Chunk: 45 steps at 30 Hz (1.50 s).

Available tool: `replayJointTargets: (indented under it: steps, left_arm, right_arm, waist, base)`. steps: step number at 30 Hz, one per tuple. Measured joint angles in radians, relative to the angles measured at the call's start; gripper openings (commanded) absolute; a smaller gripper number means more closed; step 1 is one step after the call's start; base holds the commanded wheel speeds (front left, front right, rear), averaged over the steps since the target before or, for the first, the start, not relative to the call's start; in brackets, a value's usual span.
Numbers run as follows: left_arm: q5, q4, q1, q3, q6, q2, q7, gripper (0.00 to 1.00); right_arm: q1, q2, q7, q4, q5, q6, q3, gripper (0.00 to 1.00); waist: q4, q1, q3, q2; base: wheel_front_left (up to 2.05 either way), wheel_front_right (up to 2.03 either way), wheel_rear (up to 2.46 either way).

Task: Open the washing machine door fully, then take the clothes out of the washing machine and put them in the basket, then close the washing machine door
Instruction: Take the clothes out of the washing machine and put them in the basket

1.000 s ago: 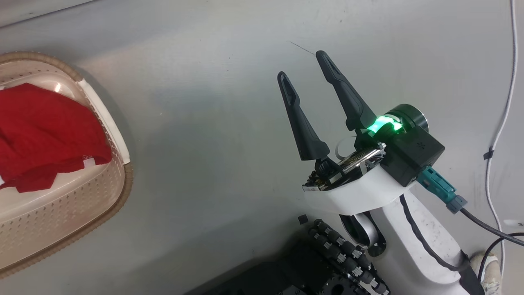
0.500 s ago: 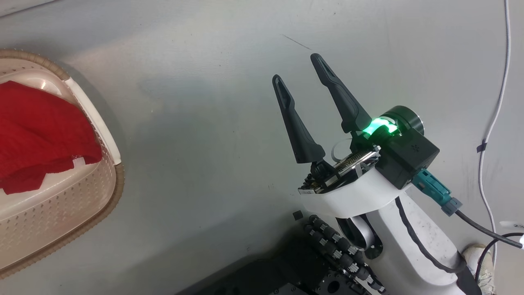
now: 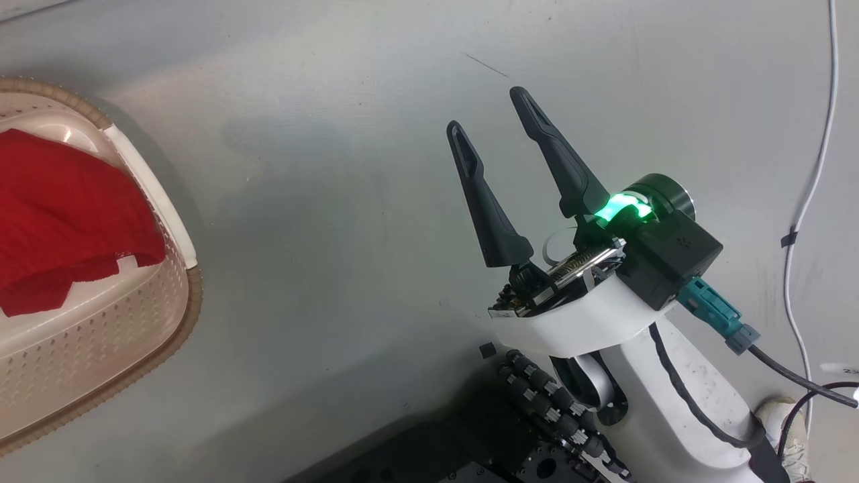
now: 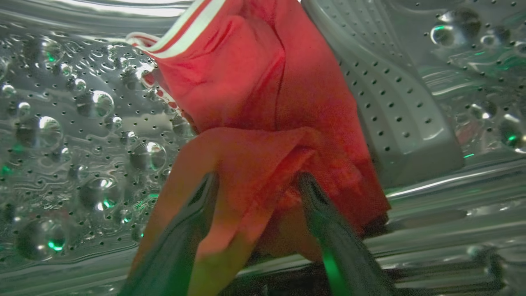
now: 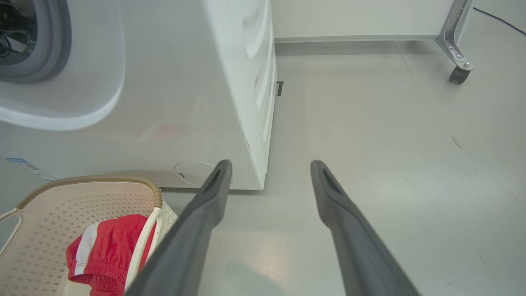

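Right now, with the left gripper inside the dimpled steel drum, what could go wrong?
The open left gripper straddles just one fold of the red white-striped garment; closing may catch too little and it could slip out. The garment lies beside the perforated grey drum paddle and might drag on it.

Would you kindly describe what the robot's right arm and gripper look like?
The right gripper has two long, dark, tapered fingers on a black wrist block with a glowing green ring. The forearm is white; a teal connector feeds a black cable.

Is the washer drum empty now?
Not empty: a red garment lies against the perforated drum wall, between the left end effector's spread fingers.
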<state>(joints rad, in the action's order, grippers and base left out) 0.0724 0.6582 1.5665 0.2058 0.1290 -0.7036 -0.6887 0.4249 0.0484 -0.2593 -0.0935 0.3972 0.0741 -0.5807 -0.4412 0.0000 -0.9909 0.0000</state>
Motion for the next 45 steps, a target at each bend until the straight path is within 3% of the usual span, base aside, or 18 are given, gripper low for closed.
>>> replayJointTargets:
  steps: [1,4,5,6,15,24,34,45]
  left_arm:
    - [0.007,0.005,0.006,0.006,0.000,0.001,-0.009,0.61]
    - [0.035,0.018,0.018,0.019,0.000,0.009,-0.037,0.30]
    - [0.040,0.019,0.020,0.024,0.000,0.013,-0.041,0.04]
    - [0.046,0.019,0.022,0.028,0.000,0.015,-0.041,0.00]
    - [0.070,0.023,0.043,0.049,0.000,0.011,-0.035,0.00]
    - [0.129,0.025,0.068,-0.003,0.000,0.010,0.042,0.00]
    - [0.178,0.024,0.067,-0.054,0.000,0.017,0.171,0.00]
    - [0.222,0.011,-0.015,-0.074,0.000,0.087,0.347,0.00]
  right_arm:
    - [0.000,0.000,0.000,0.000,0.000,0.000,0.000,1.00]
    - [-0.001,0.000,0.000,-0.001,0.000,0.000,0.000,1.00]
    - [-0.001,0.000,0.000,-0.001,0.000,0.000,0.000,1.00]
    - [-0.001,0.000,0.000,-0.001,0.000,0.000,0.000,1.00]
    - [0.000,0.000,0.000,-0.005,0.000,0.000,0.000,1.00]
    - [0.014,0.000,0.000,-0.005,0.000,0.000,-0.002,1.00]
    - [0.039,0.000,0.000,0.003,-0.012,0.000,0.016,1.00]
    - [0.039,0.000,0.000,0.039,-0.072,0.000,0.061,1.00]
  waist:
    - [0.000,0.0000,-0.001,0.0000]
    - [0.000,0.0000,-0.002,0.0000]
    - [0.000,-0.0001,-0.002,0.0000]
    - [0.000,0.0000,-0.003,0.0000]
    - [0.003,0.0000,-0.008,0.0000]
    - [0.004,0.0000,-0.011,0.0000]
    - [0.014,0.0000,0.002,0.0000]
    - [0.070,0.0000,0.043,0.0000]
  base:
    - [0.00,0.00,0.00]
    - [0.00,0.00,0.00]
    - [0.00,0.00,0.00]
    - [0.00,0.00,0.00]
    - [0.00,0.00,0.00]
    - [0.00,0.00,0.00]
    - [0.00,0.00,0.00]
    - [0.00,0.00,0.00]
